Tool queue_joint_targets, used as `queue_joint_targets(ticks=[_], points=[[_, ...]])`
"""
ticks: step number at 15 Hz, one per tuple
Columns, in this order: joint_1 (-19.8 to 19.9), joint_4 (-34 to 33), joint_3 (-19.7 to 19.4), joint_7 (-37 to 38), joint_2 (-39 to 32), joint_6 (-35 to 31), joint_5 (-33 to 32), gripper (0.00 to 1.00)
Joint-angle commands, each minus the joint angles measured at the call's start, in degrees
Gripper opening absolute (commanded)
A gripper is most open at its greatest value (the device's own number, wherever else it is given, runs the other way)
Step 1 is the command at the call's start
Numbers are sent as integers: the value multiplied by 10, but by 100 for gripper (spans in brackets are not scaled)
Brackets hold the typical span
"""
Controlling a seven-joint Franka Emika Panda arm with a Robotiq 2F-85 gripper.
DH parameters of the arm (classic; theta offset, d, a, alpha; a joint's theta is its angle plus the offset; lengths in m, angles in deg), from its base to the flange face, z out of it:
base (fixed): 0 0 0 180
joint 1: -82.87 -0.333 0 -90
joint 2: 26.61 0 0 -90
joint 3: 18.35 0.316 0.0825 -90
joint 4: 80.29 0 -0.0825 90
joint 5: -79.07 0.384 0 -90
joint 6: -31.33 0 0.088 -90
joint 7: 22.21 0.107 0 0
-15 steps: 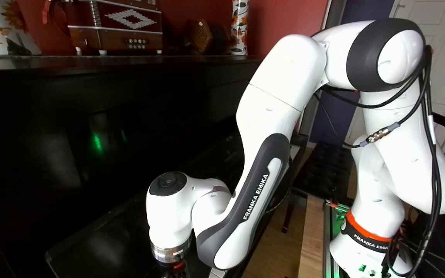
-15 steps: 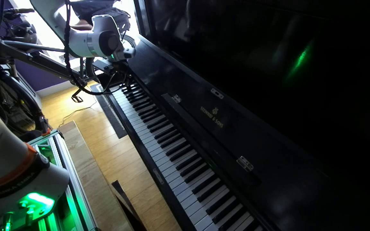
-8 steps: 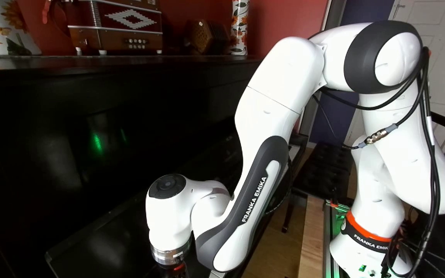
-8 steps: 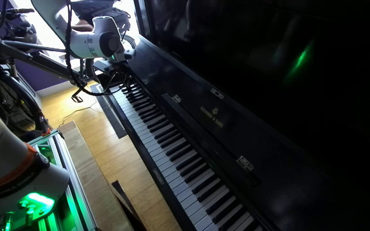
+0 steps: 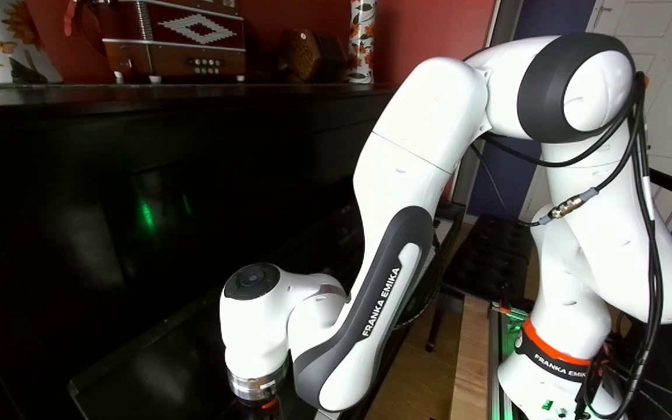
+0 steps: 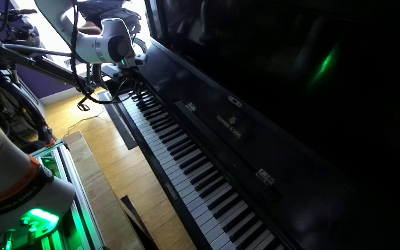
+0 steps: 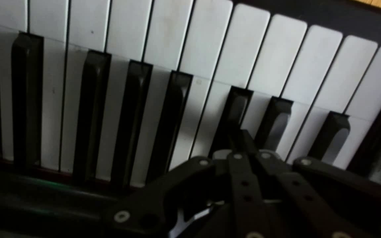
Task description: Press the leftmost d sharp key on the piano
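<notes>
The glossy black piano stands in both exterior views, with its front panel [image 5: 67, 192] and its long row of keys [image 6: 186, 173]. The wrist view shows the low end of the keyboard, with the end block at the right. There the leftmost d sharp key [image 7: 238, 104] is the third black key from that end. My gripper [image 7: 242, 135] is shut and empty, its fingertips over this key's middle and hiding its rear part. I cannot tell whether they touch it. In an exterior view the dark gripper [image 6: 138, 90] is at the far end of the keys.
The neighbouring black key [image 7: 278, 120] lies close beside the fingertips. The fallboard [image 6: 200, 114] rises behind the keys. A bicycle [image 6: 40, 59] stands beyond the far end. A black bench [image 5: 490, 256] stands near the robot base. An accordion [image 5: 178, 41] sits on the piano top.
The arm has sunk slightly, carrying the wrist and gripper a little down toward the keys. Most of that movement came in the first half second. The piano looks unchanged.
</notes>
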Motion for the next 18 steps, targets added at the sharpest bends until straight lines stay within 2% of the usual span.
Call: queue_joint_targets(ticks=[1, 2, 3, 4, 9, 13, 14, 18], points=[[-2, 1, 0, 1, -3, -2, 13, 0], [-3, 3, 0, 3, 3, 0, 14, 0], [-2, 5, 1, 2, 9, 2, 15, 19], [-4, 7, 1, 3, 14, 5, 15, 28], [-15, 24, -6, 18, 67, 21, -1, 64], [-12, 39, 6, 24, 120, 46, -10, 93], [-4, 45, 19, 11, 139, 65, 1, 99], [16, 68, 57, -5, 214, 132, 12, 100]])
